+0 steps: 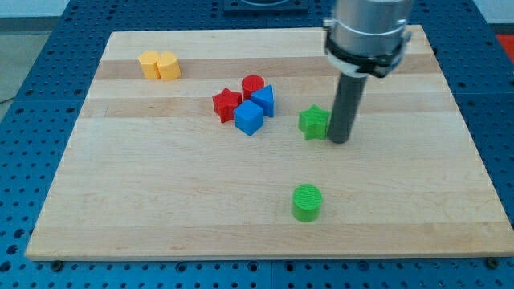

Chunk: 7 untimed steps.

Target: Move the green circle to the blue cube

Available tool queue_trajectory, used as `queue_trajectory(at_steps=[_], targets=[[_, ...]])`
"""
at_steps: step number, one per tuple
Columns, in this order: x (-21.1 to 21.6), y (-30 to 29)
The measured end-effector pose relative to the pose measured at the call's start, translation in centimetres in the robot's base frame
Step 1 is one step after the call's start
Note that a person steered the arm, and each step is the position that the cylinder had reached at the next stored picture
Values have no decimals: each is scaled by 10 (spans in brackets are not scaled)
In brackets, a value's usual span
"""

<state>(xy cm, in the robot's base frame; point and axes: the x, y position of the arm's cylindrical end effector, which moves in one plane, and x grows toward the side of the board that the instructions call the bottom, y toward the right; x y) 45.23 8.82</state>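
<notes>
The green circle (306,201) is a short green cylinder near the view's bottom, right of centre. The blue cube (249,117) sits near the board's middle, in a cluster with a red star (226,104), a red cylinder (253,85) and a second blue block (263,99). My tip (339,140) rests on the board just right of a green star (314,122), about touching it. The tip is well above and slightly right of the green circle, and right of the blue cube.
Two yellow blocks (159,65) sit side by side at the view's top left. The wooden board (161,201) lies on a blue perforated table. The arm's grey body (365,32) hangs over the board's top right.
</notes>
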Motion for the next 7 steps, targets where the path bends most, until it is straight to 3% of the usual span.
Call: queue_trajectory(at_steps=[2, 4, 5, 6, 7], targets=[[0, -43], [35, 84], [96, 90], [157, 47], [166, 0]])
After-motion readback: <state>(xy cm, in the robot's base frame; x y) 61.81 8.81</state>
